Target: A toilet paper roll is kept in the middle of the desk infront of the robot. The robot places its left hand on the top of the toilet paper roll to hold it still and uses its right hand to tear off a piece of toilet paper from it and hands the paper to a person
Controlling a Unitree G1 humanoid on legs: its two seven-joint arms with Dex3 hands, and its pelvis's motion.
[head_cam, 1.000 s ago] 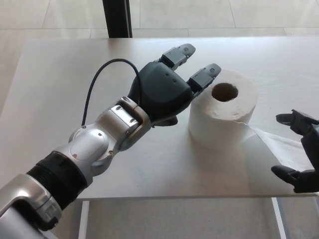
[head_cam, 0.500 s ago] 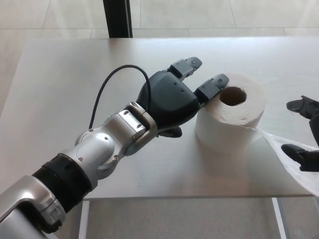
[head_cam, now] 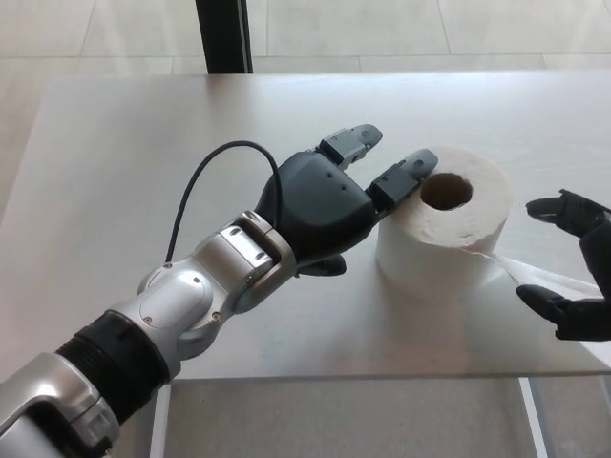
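From my head camera, looking down: my left hand [head_cam: 325, 205], black with a thumb and two thick fingers, reaches in from the lower left on a silver forearm with a thin black cable [head_cam: 205, 186] looping up from the wrist to the back of the hand. Its fingers are spread apart and hold nothing. The nearer fingertip [head_cam: 412, 172] lies at the top rim of the white cylindrical toilet paper roll [head_cam: 444, 229], on the side facing my palm; whether it presses on the paper or only meets it, I cannot tell. The other finger points past the roll, off its far side, and touches nothing. My thumb curls underneath the palm, just above the tabletop.

The roll stands upright on its end, immediately beyond my left fingertips, its dark cardboard core open toward the camera. It sits on the pale grey wooden desk [head_cam: 143, 143], toward the front edge. A loose white tail of paper [head_cam: 544, 279] runs from the roll's lower side across the desk toward my right hand and out of view at the right border.

My right hand [head_cam: 573, 277], also black, shows only partly at the right border. Its upper and lower fingers are held apart, open around empty space; the paper tail passes beneath and between them without being pinched. That hand is near the roll but not touching it.

Beyond the desk, behind my left hand, a dark vertical post [head_cam: 224, 35] rises over a light tiled floor [head_cam: 430, 29].
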